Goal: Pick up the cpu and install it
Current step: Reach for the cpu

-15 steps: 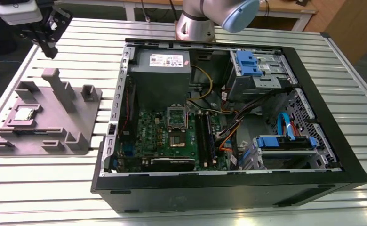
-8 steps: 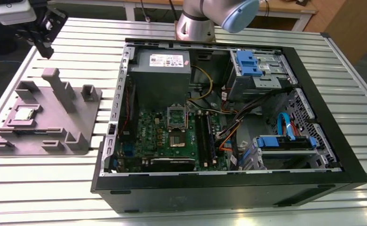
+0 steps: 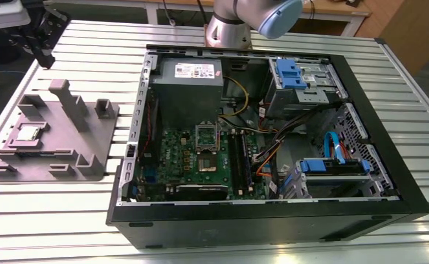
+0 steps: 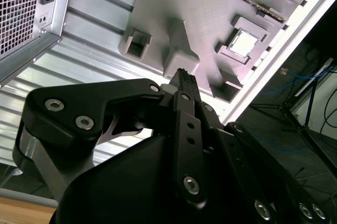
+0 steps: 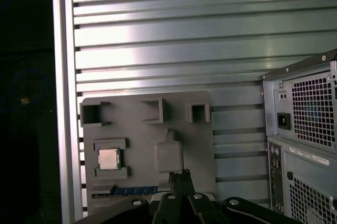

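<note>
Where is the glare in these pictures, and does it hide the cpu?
In the first wrist view a bright sheen crosses the slats of the ribbed aluminium table, clear of the small square silvery-topped cpu on the grey plastic fixture plate; in the second wrist view the cpu's top shines pale but keeps its outline; the exterior view has glare on the table slats.

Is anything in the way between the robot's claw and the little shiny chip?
Nothing visible. The cpu lies uncovered in its pocket on the grey fixture, and the gripper hangs above the fixture, nearer its tall post.
</note>
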Robot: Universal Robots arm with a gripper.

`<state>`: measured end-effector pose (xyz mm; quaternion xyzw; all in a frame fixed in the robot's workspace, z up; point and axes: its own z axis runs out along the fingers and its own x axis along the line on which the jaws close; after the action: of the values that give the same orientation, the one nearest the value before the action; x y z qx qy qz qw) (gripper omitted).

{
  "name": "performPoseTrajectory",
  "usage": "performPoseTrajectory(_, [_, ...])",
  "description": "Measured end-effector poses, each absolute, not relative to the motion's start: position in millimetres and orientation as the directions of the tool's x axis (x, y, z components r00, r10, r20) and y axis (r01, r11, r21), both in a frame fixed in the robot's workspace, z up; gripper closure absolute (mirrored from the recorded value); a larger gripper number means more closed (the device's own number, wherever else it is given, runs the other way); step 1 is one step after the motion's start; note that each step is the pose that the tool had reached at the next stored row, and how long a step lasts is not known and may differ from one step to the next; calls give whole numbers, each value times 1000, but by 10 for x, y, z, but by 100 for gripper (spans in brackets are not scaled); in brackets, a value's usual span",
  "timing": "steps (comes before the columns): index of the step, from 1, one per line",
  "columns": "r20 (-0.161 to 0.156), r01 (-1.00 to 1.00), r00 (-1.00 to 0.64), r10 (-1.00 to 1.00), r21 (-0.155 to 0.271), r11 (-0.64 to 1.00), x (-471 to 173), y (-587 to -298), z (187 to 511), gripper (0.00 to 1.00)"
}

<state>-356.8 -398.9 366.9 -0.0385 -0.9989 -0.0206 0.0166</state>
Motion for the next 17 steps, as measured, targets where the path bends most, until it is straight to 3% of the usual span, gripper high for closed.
performPoseTrajectory(17, [39, 78, -996, 76, 39, 996, -3739, -3990, 3652, 90])
